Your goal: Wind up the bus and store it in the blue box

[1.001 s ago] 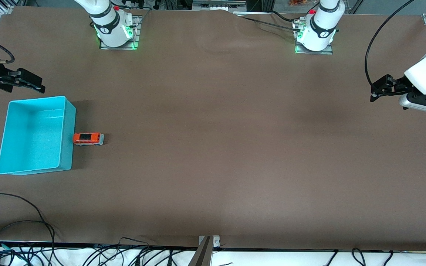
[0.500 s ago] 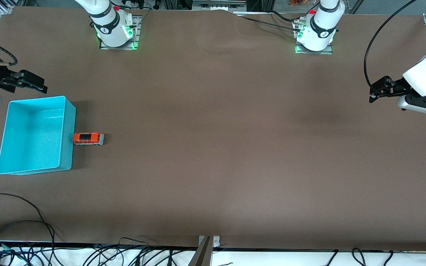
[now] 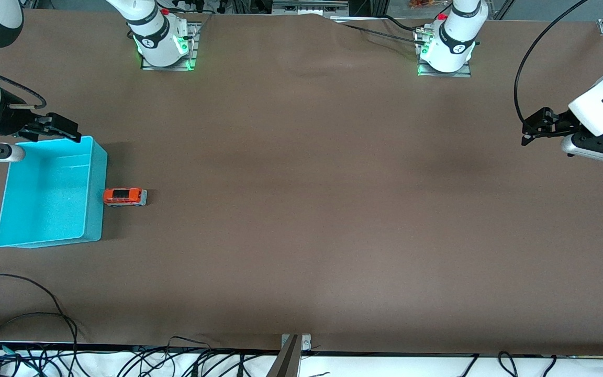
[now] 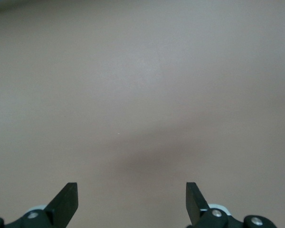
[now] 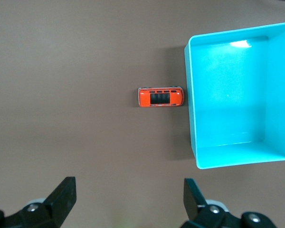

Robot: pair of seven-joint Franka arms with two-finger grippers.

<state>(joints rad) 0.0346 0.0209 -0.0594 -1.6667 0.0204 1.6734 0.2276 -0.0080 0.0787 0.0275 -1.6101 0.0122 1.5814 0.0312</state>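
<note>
Bus (image 3: 125, 197) on brown surface (image 3: 301, 209), upright on wheels, one end against outer wall of blue box (image 3: 50, 191), on side toward left arm's end.

Right gripper (image 3: 53, 128) up over box rim, jaws spread wide, empty; bus well apart from jaws, not between them.

Left gripper (image 3: 534, 128) waits over bare surface at its own end, jaws spread, empty.
</note>
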